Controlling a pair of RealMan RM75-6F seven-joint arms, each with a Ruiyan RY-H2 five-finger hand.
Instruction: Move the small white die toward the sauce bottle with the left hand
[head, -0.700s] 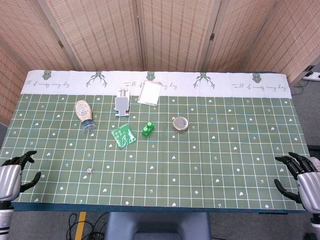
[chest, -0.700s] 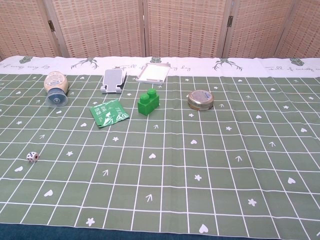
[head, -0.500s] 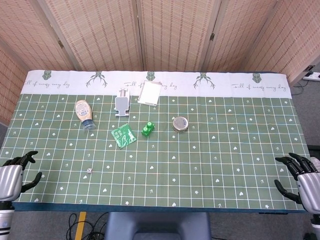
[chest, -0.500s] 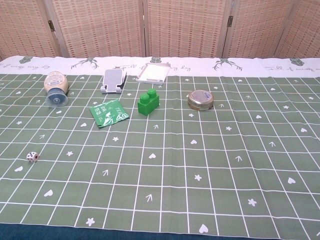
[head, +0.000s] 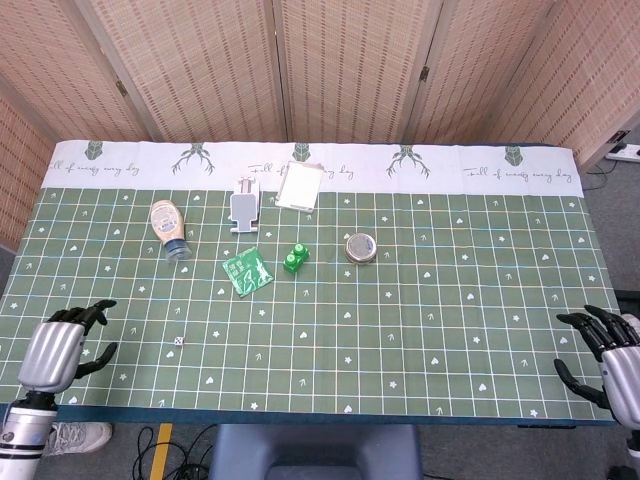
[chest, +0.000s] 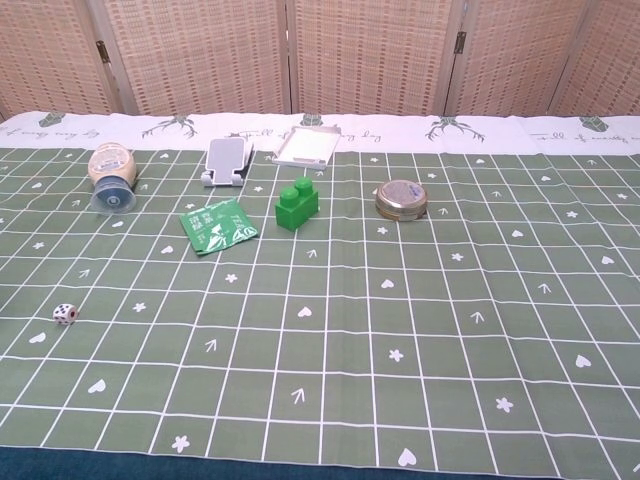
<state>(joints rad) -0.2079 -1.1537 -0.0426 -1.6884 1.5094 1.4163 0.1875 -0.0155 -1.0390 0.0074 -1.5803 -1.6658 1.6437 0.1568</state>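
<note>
The small white die (head: 178, 341) sits alone on the worktop (head: 420, 330), near the front edge, well apart from the sauce bottle (head: 168, 226). The left robot hand (head: 58, 350) is spread and empty. A clumsy pinch could flick the tiny die away or roll it off the edge.

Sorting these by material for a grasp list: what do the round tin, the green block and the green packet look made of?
Round tin: likely metal, with a dull silvery sheen. Green block: probably hard plastic, glossy, with moulded studs. Green packet: seemingly thin plastic film or foil, flat and printed.
</note>
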